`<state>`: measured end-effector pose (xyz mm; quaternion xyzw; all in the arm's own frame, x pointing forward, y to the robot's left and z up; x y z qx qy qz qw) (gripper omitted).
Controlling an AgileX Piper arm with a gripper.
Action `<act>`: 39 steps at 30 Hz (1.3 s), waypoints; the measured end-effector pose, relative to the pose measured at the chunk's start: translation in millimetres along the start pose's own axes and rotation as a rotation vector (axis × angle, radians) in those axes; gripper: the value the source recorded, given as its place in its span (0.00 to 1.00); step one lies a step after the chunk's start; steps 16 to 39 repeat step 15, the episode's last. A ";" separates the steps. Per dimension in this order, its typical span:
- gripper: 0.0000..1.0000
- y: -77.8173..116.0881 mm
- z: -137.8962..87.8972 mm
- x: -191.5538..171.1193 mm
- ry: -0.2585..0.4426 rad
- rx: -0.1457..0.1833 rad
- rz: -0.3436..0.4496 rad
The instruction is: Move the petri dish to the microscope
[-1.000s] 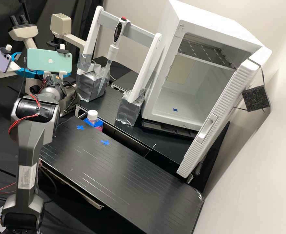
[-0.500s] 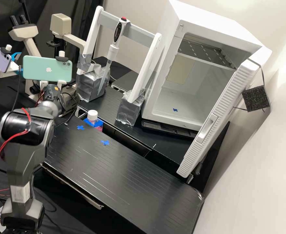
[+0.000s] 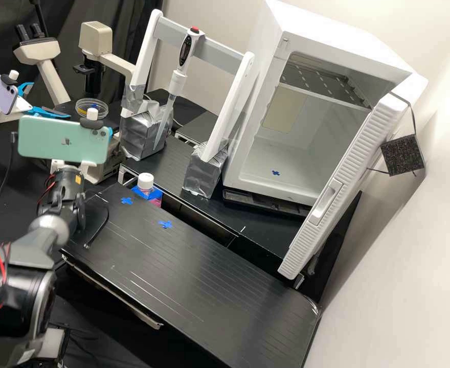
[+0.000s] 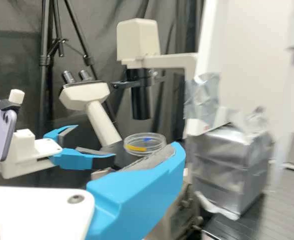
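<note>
Petri dish (image 4: 144,144): sitting right up on the microscope (image 4: 138,42)
Gripper (image 3: 110,133): spread wide, just in front of the microscope

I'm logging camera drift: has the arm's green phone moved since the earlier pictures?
Yes. In the high view the green phone has shifted left and down, farther from the microscope's lamp head.

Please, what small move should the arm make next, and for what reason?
I would probably ease the arm slightly away from the microscope, then let it rest. The dish already appears to lie flat on the microscope's stage, beneath the dark tube, and nothing holds it, so going nearer might only risk a knock.
</note>
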<state>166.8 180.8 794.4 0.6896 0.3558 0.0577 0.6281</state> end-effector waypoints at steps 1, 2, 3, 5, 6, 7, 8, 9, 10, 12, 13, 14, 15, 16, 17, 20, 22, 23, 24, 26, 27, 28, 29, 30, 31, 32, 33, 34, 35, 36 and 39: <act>1.00 -1.4 -0.3 -4.7 -0.004 -0.022 0.020; 1.00 -2.0 1.4 -9.9 -0.012 -0.018 0.045; 1.00 -2.0 2.5 -15.3 -0.014 -0.025 0.069; 1.00 -1.8 5.2 -25.5 -0.019 -0.037 0.125; 1.00 -3.0 7.0 -31.6 -0.018 -0.053 0.162; 1.00 -3.6 9.7 -36.4 -0.023 -0.050 0.202; 1.00 -4.5 12.1 -41.4 -0.023 -0.054 0.246; 1.00 -5.4 14.2 -45.4 -0.019 -0.057 0.280; 1.00 -5.8 16.7 -50.4 -0.011 -0.057 0.322; 1.00 -6.3 22.8 -58.2 0.006 -0.065 0.384; 1.00 -6.7 25.6 -62.1 0.019 -0.069 0.408; 1.00 -7.0 28.7 -64.2 0.019 -0.064 0.421; 1.00 -7.3 32.1 -66.3 0.016 -0.055 0.432; 1.00 -7.3 32.1 -66.3 0.016 -0.055 0.432; 1.00 -7.3 32.1 -66.3 0.016 -0.055 0.432; 1.00 -7.3 32.1 -66.3 0.016 -0.055 0.432; 1.00 -7.3 32.1 -66.3 0.016 -0.055 0.432; 1.00 -7.3 32.1 -66.3 0.016 -0.055 0.432; 1.00 -7.3 32.1 -66.3 0.016 -0.055 0.432; 1.00 -7.3 32.1 -66.3 0.016 -0.055 0.432; 1.00 -7.3 32.1 -66.3 0.016 -0.055 0.432; 1.00 -7.3 32.1 -66.3 0.016 -0.055 0.432; 1.00 -7.3 32.1 -66.3 0.016 -0.055 0.432; 1.00 -7.3 32.1 -66.3 0.016 -0.055 0.432; 1.00 -7.3 32.1 -66.3 0.016 -0.055 0.432; 1.00 -7.3 32.1 -66.3 0.016 -0.055 0.432; 1.00 -7.3 32.1 -66.3 0.016 -0.055 0.432; 1.00 -7.3 32.1 -66.3 0.016 -0.055 0.432; 1.00 -7.3 32.1 -66.3 0.016 -0.055 0.432; 1.00 -7.3 32.1 -66.3 0.016 -0.055 0.432; 1.00 -7.3 32.1 -66.3 0.016 -0.055 0.432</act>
